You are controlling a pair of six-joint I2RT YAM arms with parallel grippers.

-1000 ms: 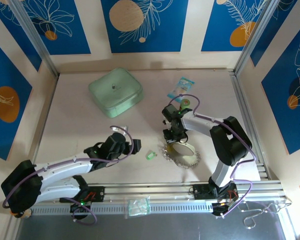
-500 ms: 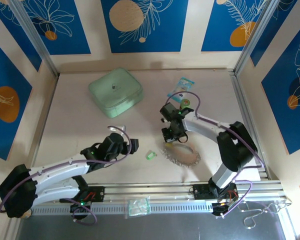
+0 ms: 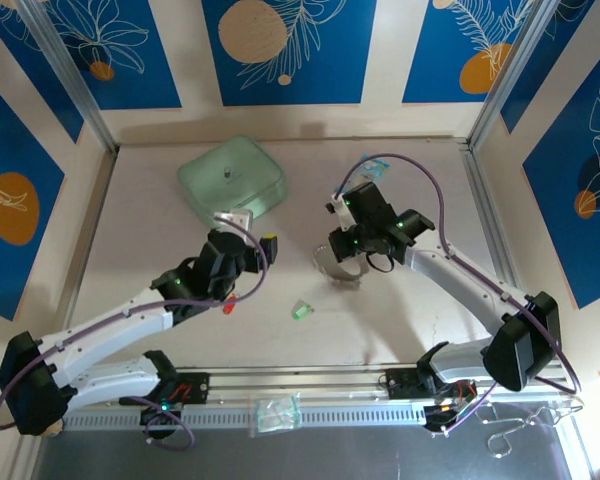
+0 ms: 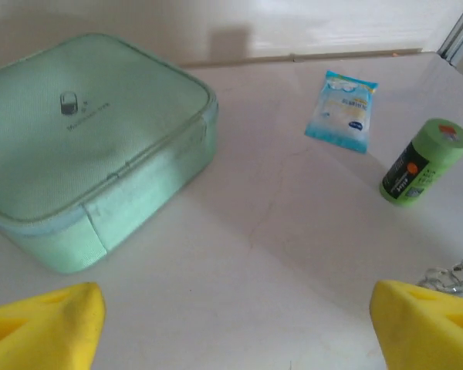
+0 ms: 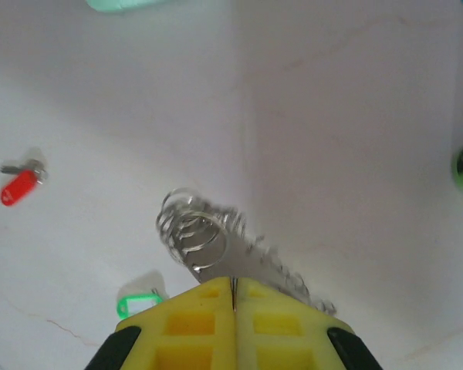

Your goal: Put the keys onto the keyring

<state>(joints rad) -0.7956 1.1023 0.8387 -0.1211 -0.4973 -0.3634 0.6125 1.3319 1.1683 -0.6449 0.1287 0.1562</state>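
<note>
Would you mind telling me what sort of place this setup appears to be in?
Probably a robotics lab test cell, not a home: a left arm and right arm bolted to an aluminium rail, enclosed by printed blue panels.

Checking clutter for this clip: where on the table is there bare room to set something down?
Bare: the near right, between the green key and the right arm's base; also the left strip beside the mint pouch. Crowded: the middle, with left gripper, right gripper, keyring and red key.
</note>
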